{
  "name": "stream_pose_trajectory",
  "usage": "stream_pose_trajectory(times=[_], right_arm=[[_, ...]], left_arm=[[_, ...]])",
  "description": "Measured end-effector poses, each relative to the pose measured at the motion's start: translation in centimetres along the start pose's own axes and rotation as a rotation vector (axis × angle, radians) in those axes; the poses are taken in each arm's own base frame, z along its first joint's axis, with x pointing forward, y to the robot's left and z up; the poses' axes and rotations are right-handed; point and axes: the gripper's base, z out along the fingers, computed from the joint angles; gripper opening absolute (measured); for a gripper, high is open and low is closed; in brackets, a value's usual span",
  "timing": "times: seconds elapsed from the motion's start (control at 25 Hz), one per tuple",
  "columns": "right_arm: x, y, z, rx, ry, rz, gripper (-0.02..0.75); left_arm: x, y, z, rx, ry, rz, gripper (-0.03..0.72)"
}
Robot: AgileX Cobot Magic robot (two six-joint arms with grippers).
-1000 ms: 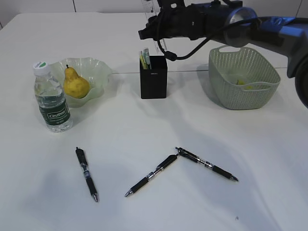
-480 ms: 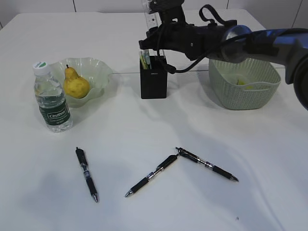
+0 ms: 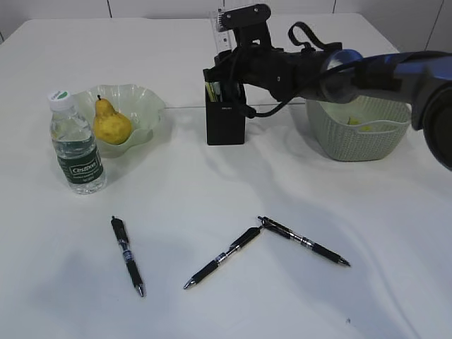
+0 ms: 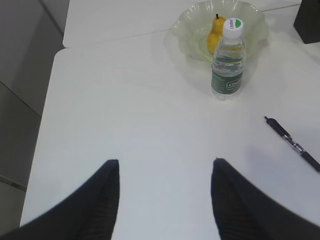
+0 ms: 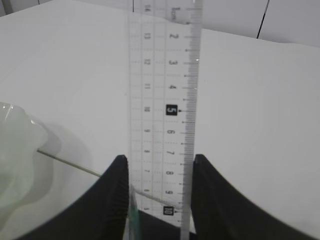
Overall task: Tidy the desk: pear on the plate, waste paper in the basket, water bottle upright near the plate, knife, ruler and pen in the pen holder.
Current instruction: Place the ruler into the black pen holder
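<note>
My right gripper (image 5: 160,157) is shut on the clear ruler (image 5: 162,100), gripping it across its width. It holds the ruler (image 3: 219,34) upright, with the lower end inside the black pen holder (image 3: 225,116). A green-edged item (image 3: 212,88) stands in the holder too; I cannot tell whether it is the knife. The pear (image 3: 111,123) lies on the pale green plate (image 3: 145,106), and the water bottle (image 3: 78,152) stands upright beside it. Three black pens (image 3: 128,254) (image 3: 222,258) (image 3: 304,241) lie on the table. My left gripper (image 4: 165,161) is open over bare table.
The green basket (image 3: 360,131) stands at the right, with something yellowish (image 3: 358,125) inside. My right arm reaches across it to the holder. In the left wrist view the table's left edge (image 4: 50,100) runs close by.
My right arm has come down and slightly left with the ruler, bringing its lower end into the pen holder. The left gripper, pens, bottle and pear have not moved.
</note>
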Motion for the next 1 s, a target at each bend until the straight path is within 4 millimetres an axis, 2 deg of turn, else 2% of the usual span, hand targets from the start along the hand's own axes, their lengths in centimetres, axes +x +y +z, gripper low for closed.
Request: stream_pose_trajectory(times=[0.24, 1.0], right_arm=[[1.9, 0.5, 0.7, -0.008, 0.036, 0.004, 0.308], [1.9, 0.5, 0.7, -0.007, 0.034, 0.014, 0.309]], left_arm=[[0.0, 0.0, 0.0, 0.002, 0.0, -0.001, 0.412], [0.0, 0.0, 0.0, 0.002, 0.0, -0.001, 0.412]])
